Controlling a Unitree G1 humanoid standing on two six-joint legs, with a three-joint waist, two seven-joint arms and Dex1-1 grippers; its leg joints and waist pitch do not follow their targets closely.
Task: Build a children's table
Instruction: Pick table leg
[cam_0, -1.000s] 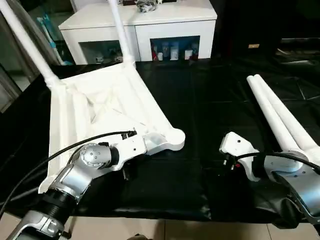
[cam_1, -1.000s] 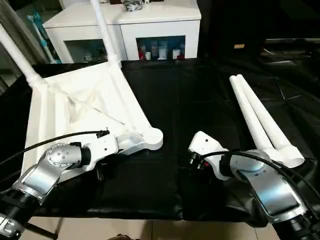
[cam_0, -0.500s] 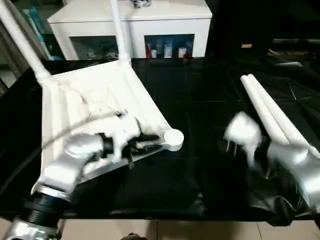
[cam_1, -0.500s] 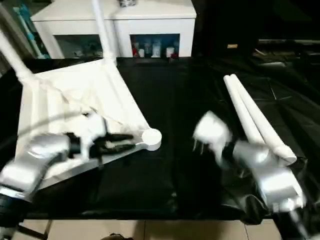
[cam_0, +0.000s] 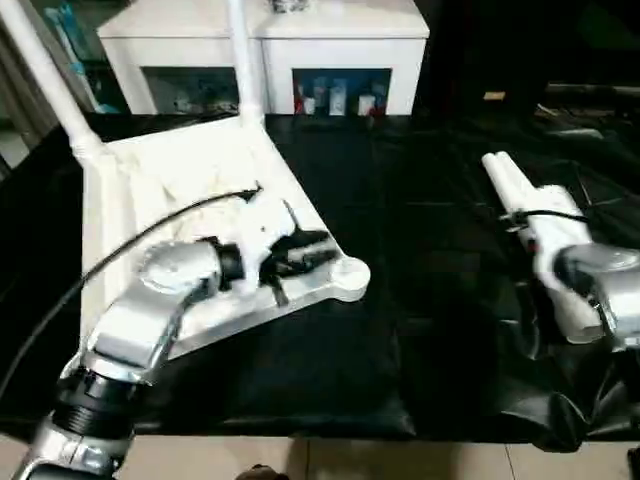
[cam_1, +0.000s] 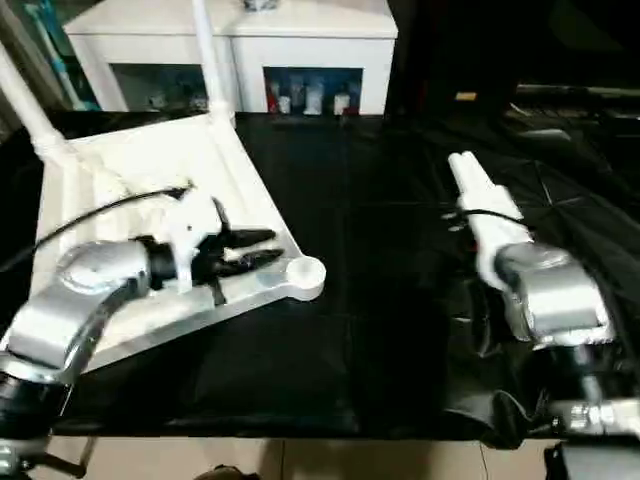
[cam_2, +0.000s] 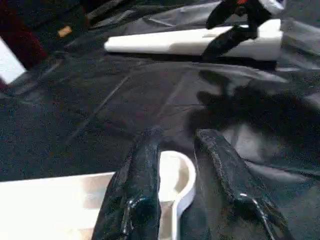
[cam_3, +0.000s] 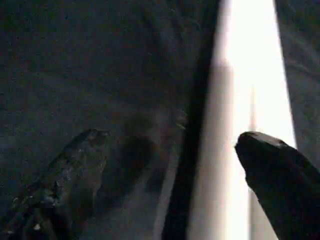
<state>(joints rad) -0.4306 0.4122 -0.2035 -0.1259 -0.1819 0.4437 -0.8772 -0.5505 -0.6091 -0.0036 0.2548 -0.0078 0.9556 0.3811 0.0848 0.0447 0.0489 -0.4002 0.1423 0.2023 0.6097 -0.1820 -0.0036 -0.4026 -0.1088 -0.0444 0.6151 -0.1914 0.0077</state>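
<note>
Two legs already stand in the far corner sockets of the upturned white tabletop; two more legs lie on the black cloth at right, not yet fitted. Left gripper hovers, fingers narrowly parted, over the empty near socket. Right gripper, spread wide, hangs over a loose leg, holding nothing.

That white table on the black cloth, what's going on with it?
A robot is building a children's table. The top lies underside up on the black cloth, with two legs already standing in its far corners. The left gripper hovers, open, at the near corner socket, which has no leg yet. The right gripper, open, is over the two spare legs lying on the right.
</note>
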